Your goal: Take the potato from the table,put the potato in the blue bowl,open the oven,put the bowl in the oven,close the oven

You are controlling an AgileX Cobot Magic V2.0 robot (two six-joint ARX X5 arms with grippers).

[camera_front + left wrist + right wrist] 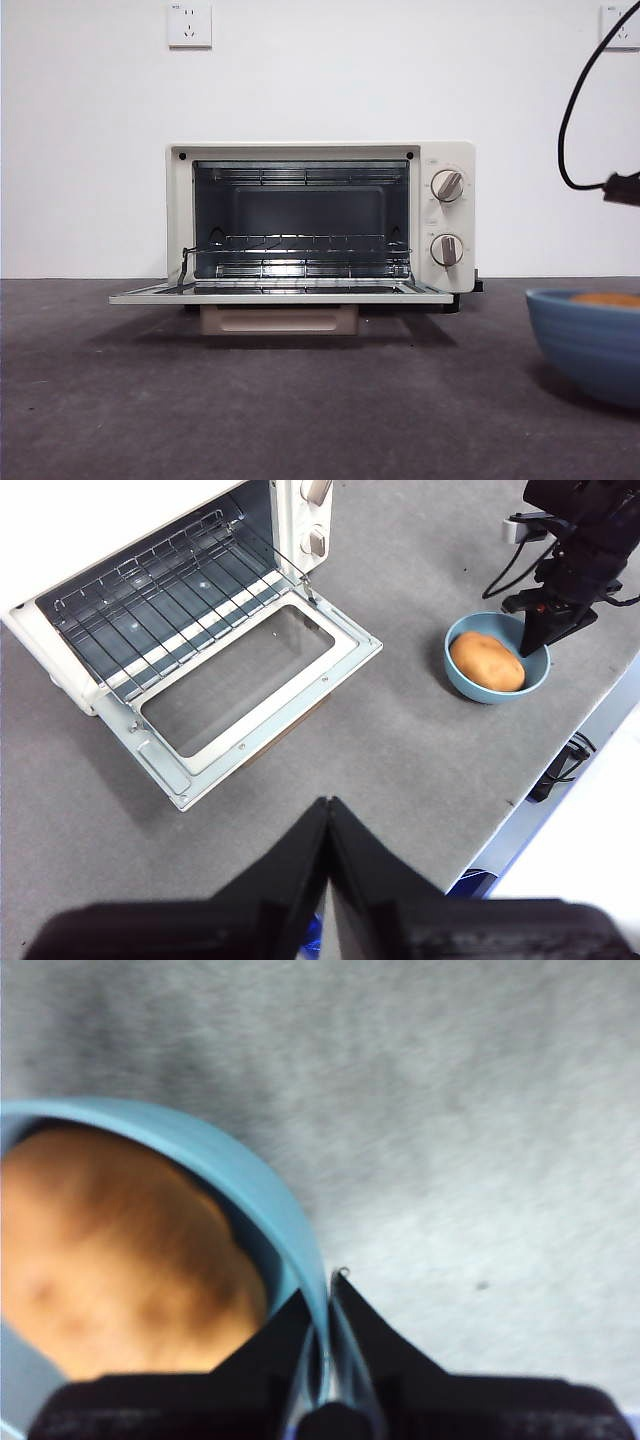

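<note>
The oven [320,225] stands with its door [255,695] folded down flat and the wire rack [300,245] bare. The potato [486,661] already lies inside the blue bowl [460,676], which rests on the table [250,410] well apart from the oven, off to its knob side.

Your right gripper [325,1305] pinches the bowl's rim between narrow jaws, one inside the wall and one outside. Your left gripper [328,815] hangs above the table in front of the door with its jaws pressed together, holding nothing.

Judge the next step to be carrying the bowl onto the rack. Watch for these faults:

- The grip takes one edge only, so the potato's weight can tilt the bowl and swing it in the jaws.
- A tilt can roll the potato out.
- A low approach can strike the bowl against the door's front edge or the rack
</note>
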